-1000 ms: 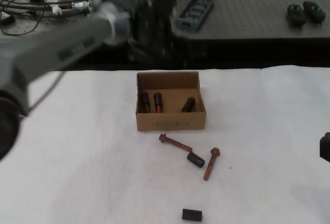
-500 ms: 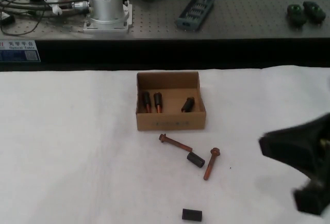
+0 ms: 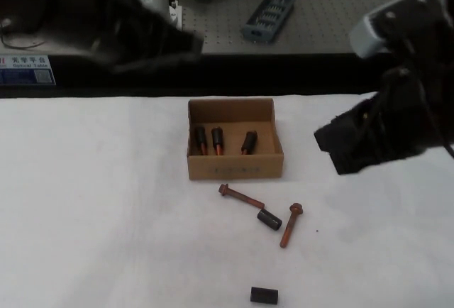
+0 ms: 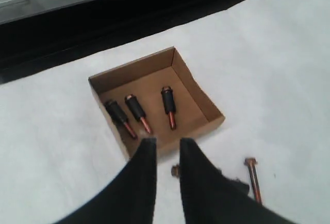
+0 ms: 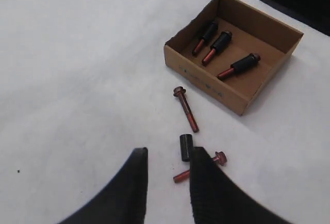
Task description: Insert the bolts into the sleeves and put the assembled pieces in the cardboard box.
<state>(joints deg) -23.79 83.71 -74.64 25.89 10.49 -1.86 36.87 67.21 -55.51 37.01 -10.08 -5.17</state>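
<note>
Your left tool (image 4: pixel 167 142) and right tool (image 5: pixel 168 153) hang parted, empty; pinch the stiff, light bolt (image 5: pixel 185 109) mid-shank, since it likely rolls.

Matt brown cardboard box (image 3: pixel 235 168), coppery metal bolts (image 3: pixel 241 196), white cloth (image 3: pixel 106 237).

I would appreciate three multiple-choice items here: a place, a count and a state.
1. Where do the two loose bolts lie? A on the white cloth outside the cardboard box; B inside it; C on a shelf.
2. How many assembled pieces lie in the box? A two; B three; C five.
3. How is the right gripper? A shut on a bolt; B shut on an assembled piece; C open, empty.
Answers: 1 A, both lie on cloth; 2 B, three side by side; 3 C, its jaws stand apart, nothing between.
</note>
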